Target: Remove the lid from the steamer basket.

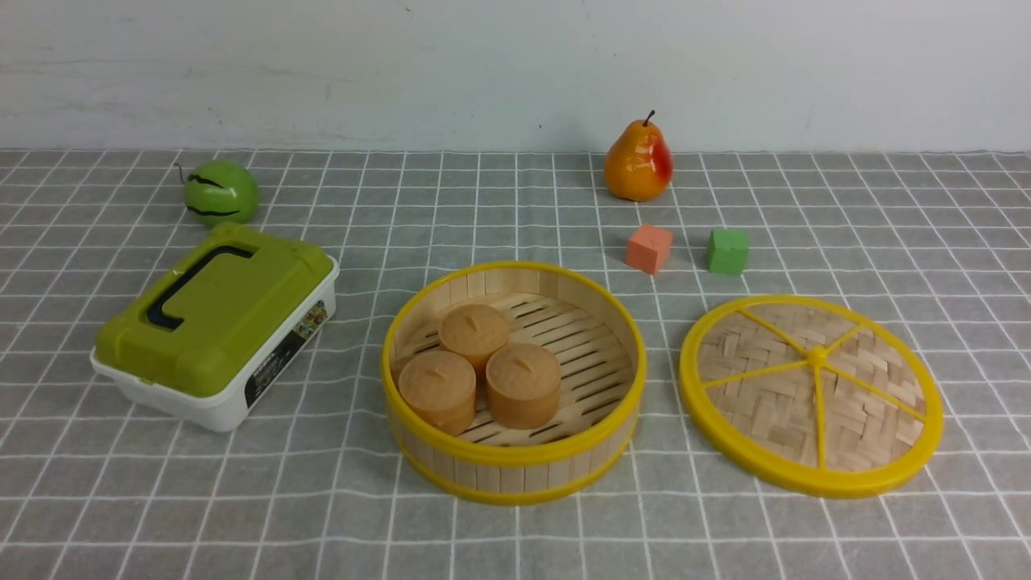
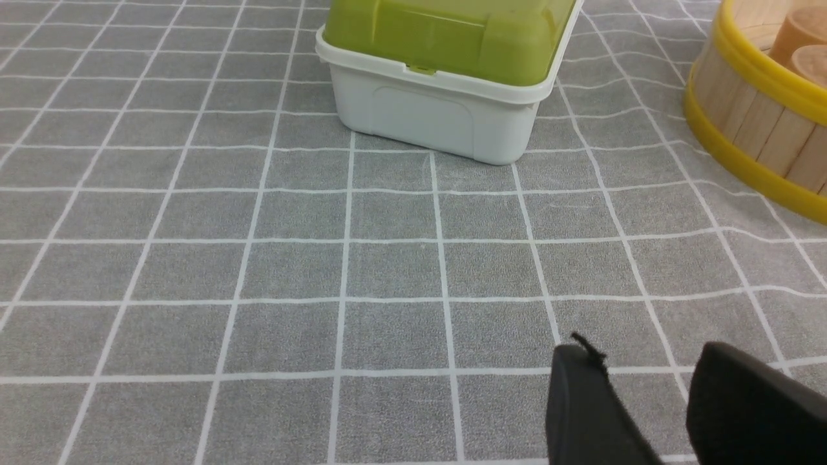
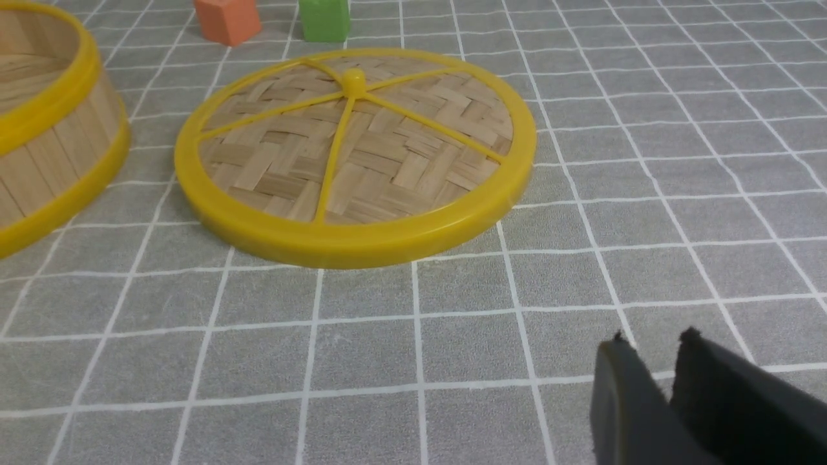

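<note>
My right claw nearest lens, fingers narrowly parted, holding nothing. Lid flat on cloth ahead of claw, well apart, beside steamer basket. Right arm nearer; removal looks done.

Lid flat beside uncovered steamer basket (apart)

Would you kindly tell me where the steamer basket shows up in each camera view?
Front view: steamer basket at centre, holding three round cakes.
Left wrist view: its side wall, rim and some of the cakes, cut off at the frame's edge.
Right wrist view: a wall section beside the lid.
Shared landmark: the grey grid cloth.
</note>
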Available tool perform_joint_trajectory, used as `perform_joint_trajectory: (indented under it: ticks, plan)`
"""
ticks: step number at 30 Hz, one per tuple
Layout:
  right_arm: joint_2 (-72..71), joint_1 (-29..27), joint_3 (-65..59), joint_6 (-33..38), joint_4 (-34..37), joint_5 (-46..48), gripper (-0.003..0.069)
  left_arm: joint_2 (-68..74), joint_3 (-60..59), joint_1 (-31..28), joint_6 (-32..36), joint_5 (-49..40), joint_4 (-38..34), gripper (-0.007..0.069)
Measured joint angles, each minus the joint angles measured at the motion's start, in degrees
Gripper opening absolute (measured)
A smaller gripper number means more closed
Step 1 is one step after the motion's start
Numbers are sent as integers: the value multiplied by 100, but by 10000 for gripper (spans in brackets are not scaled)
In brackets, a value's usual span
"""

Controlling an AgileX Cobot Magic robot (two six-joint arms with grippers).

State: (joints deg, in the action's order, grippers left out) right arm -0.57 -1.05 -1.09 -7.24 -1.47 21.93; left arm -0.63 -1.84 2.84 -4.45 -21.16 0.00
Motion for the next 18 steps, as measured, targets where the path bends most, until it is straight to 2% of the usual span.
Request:
perform_joint_trajectory:
  ticks: [18]
  plan:
    - [0,0,0,0,0,0,127,0,0,0,0,0,0,239]
